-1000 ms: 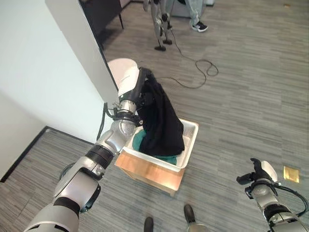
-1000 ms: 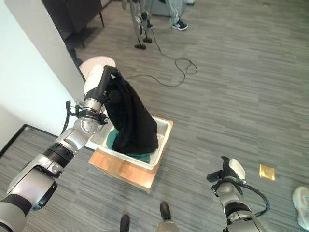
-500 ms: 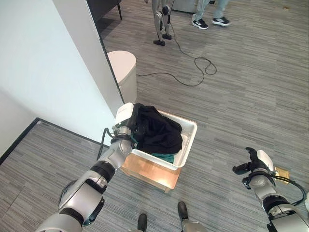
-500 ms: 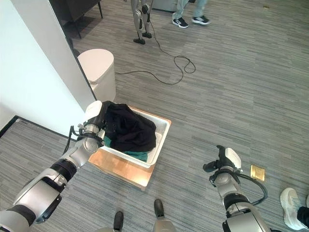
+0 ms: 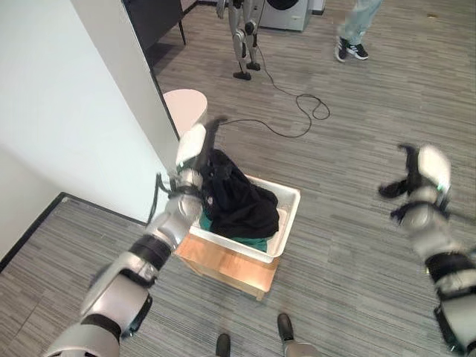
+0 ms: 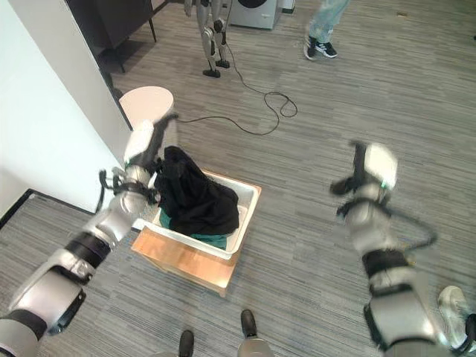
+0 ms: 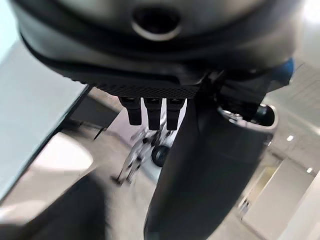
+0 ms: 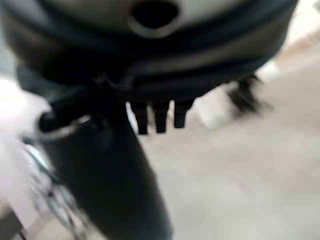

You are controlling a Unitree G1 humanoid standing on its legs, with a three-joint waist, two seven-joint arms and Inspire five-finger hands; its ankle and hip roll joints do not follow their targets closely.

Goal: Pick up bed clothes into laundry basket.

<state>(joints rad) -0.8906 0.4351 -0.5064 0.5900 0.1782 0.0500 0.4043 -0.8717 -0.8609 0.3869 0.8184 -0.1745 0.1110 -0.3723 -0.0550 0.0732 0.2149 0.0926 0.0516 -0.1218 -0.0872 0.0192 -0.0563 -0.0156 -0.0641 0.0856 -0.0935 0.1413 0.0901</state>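
On the grey plank floor (image 5: pixel 349 119), a white laundry basket (image 5: pixel 285 223) was seen resting on a wooden box (image 5: pixel 223 262), with black bed clothes (image 5: pixel 236 199) heaped inside it over a green garment (image 5: pixel 249 242). The left hand (image 5: pixel 195 143) was raised above the basket's far left corner, fingers straight and nothing held. The right hand (image 6: pixel 372 172) was lifted well apart from the basket, likewise loose and empty.

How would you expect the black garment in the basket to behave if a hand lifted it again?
The black garment would probably hang limp: it lies crumpled in soft folds. Part may snag or trail, since it is heaped over the white basket rim, and it might drag the green cloth beneath.
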